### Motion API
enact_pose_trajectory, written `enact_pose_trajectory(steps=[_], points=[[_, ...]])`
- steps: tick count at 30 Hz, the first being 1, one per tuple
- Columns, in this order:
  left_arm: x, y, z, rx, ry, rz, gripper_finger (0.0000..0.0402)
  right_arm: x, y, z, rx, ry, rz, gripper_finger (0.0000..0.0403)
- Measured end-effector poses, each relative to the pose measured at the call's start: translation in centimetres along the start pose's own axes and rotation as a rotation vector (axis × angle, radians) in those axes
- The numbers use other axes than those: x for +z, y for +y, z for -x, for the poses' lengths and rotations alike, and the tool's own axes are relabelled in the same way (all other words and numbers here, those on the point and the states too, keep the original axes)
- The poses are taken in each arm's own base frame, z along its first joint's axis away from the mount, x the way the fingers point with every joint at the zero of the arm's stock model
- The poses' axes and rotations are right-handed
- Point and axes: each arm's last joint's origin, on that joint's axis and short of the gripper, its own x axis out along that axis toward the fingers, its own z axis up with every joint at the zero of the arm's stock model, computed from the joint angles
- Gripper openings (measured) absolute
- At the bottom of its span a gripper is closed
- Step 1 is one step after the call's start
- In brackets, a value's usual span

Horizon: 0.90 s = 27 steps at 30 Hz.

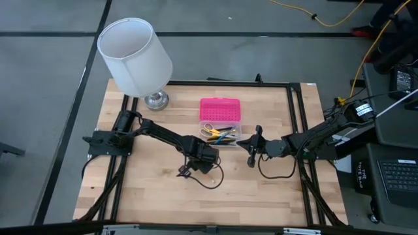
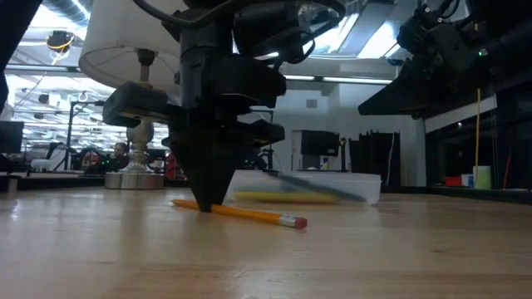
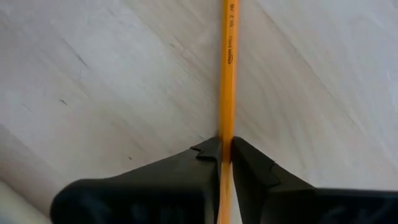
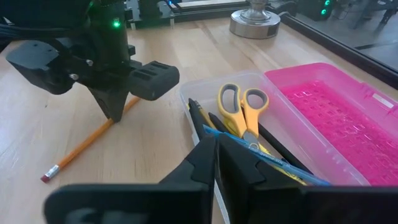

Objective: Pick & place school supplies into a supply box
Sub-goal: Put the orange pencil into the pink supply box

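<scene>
An orange-yellow pencil (image 2: 249,214) with a pink eraser lies on the wooden table near the middle. My left gripper (image 1: 185,171) stands over it, shut on it; it also shows in the low view (image 2: 204,204). The supply box (image 1: 220,134) is clear, and its pink lid (image 1: 220,108) lies open on the far side. In the box are yellow-handled scissors (image 4: 244,107) and several pens and pencils. My right gripper (image 1: 251,155) is shut and empty, just right of the box, its fingers over the box's near corner in the right wrist view (image 4: 216,149). My left gripper pinches the pencil's shaft (image 3: 226,127) between its two fingertips, nearer the end away from the eraser (image 2: 293,222). The fingers come from above, pointing down, and lie across the pencil. The pencil lies flat along the table.
A lamp with a white shade (image 1: 134,52) and a metal base (image 1: 155,100) stands at the table's far left, left of the box. Black cables (image 1: 274,175) loop on the table near my right arm. Bare wood lies along the near edge.
</scene>
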Motion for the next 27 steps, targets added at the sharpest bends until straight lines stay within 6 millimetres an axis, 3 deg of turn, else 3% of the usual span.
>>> enact_pose_trajectory(steps=[11,20,27], points=[[0.1,0.0,0.2,0.003,-0.014,0.131,0.0016,0.0,0.0,0.0,0.007,0.002,0.001,0.0005],[0.2,0.0,0.3,-0.024,-0.039,0.167,0.0016,0.0,0.0,0.0,0.007,0.002,0.001,0.0024],[0.3,-0.3,2.3,-0.02,-0.09,0.177,0.0016,0.0,0.0,0.0,0.007,0.002,0.017,0.0025]])
